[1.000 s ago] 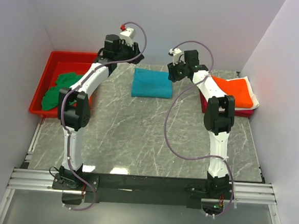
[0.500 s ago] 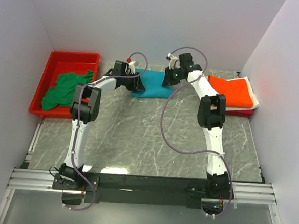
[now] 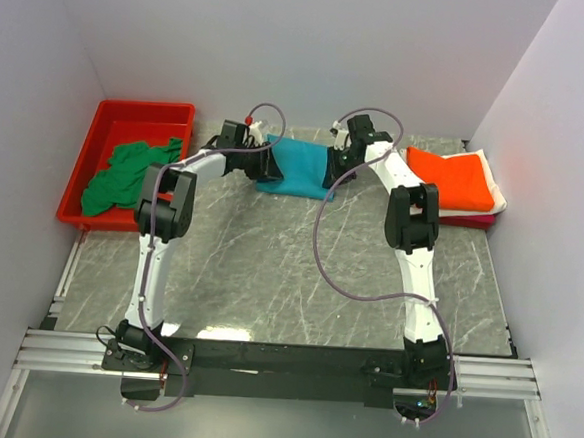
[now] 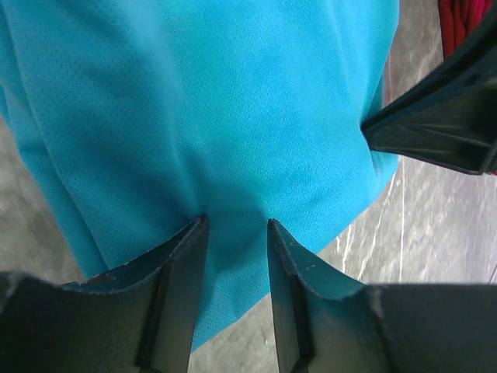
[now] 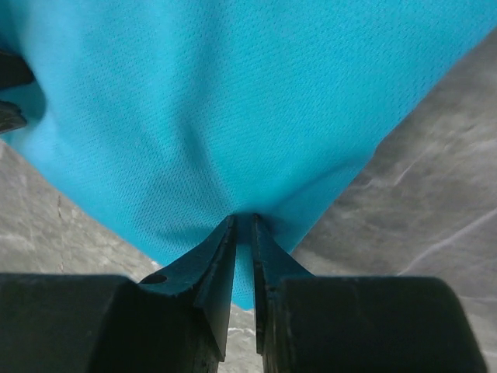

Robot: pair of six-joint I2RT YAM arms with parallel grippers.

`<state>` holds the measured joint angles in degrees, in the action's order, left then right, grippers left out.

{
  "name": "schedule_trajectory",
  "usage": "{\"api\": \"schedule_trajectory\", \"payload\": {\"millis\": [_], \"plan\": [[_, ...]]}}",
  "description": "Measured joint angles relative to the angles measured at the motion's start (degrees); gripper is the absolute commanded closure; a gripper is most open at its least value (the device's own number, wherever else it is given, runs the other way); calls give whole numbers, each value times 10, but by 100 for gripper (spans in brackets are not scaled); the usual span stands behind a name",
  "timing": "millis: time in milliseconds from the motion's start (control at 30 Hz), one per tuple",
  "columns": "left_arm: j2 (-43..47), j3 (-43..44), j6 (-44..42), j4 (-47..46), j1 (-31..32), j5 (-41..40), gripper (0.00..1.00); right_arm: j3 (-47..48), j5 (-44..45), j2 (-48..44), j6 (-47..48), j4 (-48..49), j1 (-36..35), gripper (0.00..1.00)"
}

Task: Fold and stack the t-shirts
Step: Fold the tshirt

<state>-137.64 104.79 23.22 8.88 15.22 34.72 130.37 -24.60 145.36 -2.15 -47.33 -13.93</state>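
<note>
The teal t-shirt lies at the far middle of the worktop, stretched between both hands. The left hand presses on its left part and the right hand pinches its right edge.

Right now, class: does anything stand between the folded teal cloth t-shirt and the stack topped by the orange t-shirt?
Nothing visible. Only bare grey marble table separates the folded teal t-shirt from the folded orange t-shirt; the right arm crosses above.

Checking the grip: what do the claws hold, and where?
Only the right claw pinches the folded teal t-shirt, by its right edge; the left claw presses on its left part.
</note>
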Motion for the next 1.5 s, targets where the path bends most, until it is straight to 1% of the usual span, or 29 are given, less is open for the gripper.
{"api": "schedule_trajectory", "payload": {"millis": [100,267,300,367,400,467,500,567,600,700,733,867,900,1033,1167,1267,1400,1500], "plan": [[25,-47,0,-17,0,4,57,-37,-14,-15,-1,11,1,77],[88,-151,8,-28,11,10,58,-194,-29,-105,10,42,1,71],[104,-178,11,-37,16,10,58,-233,-28,-129,14,50,0,67],[138,-233,18,-48,28,8,58,-288,-25,-167,23,49,-1,65],[157,-262,21,-55,35,4,57,-313,-19,-186,28,51,-1,62],[188,-309,27,-70,45,-3,56,-350,-9,-219,38,48,0,60],[206,-334,31,-77,49,-6,54,-363,-2,-234,45,49,1,56],[238,-375,36,-82,55,-12,48,-380,8,-266,56,50,2,52],[254,-391,37,-82,56,-13,43,-386,10,-283,61,50,3,49],[292,-411,36,-63,56,-16,36,-385,5,-323,67,53,12,45],[308,-412,36,-54,55,-16,31,-379,-2,-330,66,54,17,44],[383,-410,31,-34,52,-24,20,-358,-39,-317,52,66,30,41],[403,-408,29,-29,51,-28,18,-358,-47,-308,43,70,31,16],[463,-398,14,-19,42,-46,17,-358,-68,-268,6,84,32,15],[466,-399,8,-12,20,-61,18,-356,-73,-238,-30,95,32,15],[442,-400,16,-7,3,-73,22,-331,-73,-211,-58,94,32,17],[381,-397,38,-5,-5,-78,23,-289,-49,-178,-91,94,28,18],[330,-389,48,7,-4,-80,23,-283,-24,-170,-112,95,23,19]]}}
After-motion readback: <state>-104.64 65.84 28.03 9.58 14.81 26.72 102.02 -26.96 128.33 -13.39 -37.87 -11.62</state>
